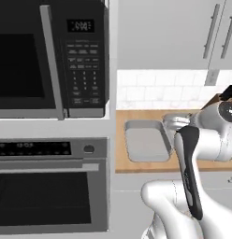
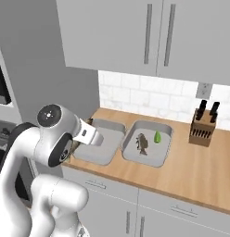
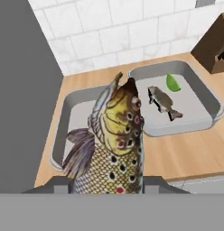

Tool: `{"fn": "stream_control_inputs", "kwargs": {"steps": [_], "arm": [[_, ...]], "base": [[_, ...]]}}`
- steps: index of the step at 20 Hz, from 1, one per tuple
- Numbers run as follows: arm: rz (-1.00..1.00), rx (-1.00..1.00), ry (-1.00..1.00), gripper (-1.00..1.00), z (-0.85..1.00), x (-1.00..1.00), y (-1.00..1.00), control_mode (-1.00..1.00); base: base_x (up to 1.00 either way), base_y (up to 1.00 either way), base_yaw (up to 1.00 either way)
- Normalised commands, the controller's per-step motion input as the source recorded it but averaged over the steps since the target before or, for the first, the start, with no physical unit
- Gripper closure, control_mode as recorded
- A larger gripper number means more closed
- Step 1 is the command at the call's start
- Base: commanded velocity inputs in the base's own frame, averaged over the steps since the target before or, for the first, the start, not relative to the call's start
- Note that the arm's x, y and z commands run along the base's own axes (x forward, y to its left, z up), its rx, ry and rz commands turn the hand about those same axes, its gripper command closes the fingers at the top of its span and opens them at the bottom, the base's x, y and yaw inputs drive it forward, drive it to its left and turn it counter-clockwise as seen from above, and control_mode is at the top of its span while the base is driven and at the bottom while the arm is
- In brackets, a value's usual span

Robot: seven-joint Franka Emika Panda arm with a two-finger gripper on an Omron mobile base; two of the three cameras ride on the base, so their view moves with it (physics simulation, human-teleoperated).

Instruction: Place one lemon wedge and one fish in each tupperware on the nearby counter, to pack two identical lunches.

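Held between the jaws of the gripper [image 3: 107, 182]: a fish [image 3: 114, 140], scaly, tan and yellow-brown with dark red-centred spots, dusky fins fanning out to the side, head pointing away from the hand. Hanging over the near edge of the left tupperware [image 3: 67, 118], a shallow pale-grey rectangular tray with rounded corners and a thin raised rim, smooth and matte inside. In the right base view, hand reaching out to the right of the white wrist joint, just over that same left tupperware [image 2: 111, 139]; finger tips hidden there.

Just beside it, nearly touching rim to rim, the right tupperware [image 3: 208, 104] of the same shape. Lying inside: a second fish [image 3: 163, 102], slim, grey-tan, tail toward the front rim, and a lemon wedge [image 3: 173, 83], small, bright lime-green, curved, close to the fish's head near the back wall. Same pair seen from the right base view: second fish [image 2: 142, 144] and lemon wedge [image 2: 157, 137] apart by a small gap.

Both containers resting on the counter [image 2: 191, 171], a light-brown wood-grain slab over flat grey cabinet fronts. Behind, white glossy tile. Toward the right, a brown wooden knife block [image 2: 203, 128] with black handles sticking up. To the left in the left base view, a black microwave [image 1: 52, 58] above a steel-fronted oven [image 1: 52, 184].
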Motion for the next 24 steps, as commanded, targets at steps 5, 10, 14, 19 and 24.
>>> {"fn": "stream_control_inputs", "kwargs": {"steps": [5, 10, 14, 19, 24], "arm": [[0.0, 0.0, 0.0, 1.0, 0.0, 0.0, 0.0, 1.0], [0.0, 0.0, 0.0, 1.0, 0.0, 0.0, 0.0, 1.0], [0.02, -0.01, 0.02, 1.0, -0.27, 0.48, 0.42, -1.0], [0.01, 0.0, 0.09, 1.0, -0.49, 0.54, 0.57, -1.0], [0.0, 0.03, 0.19, 1.0, -0.54, 0.81, 0.38, -1.0]], "base": [[-0.07, -0.79, 0.04], [0.32, 0.02, 0.06], [0.16, 0.13, 0.01], [0.0, 0.0, 0.0], [0.0, 0.0, 0.0]]}}
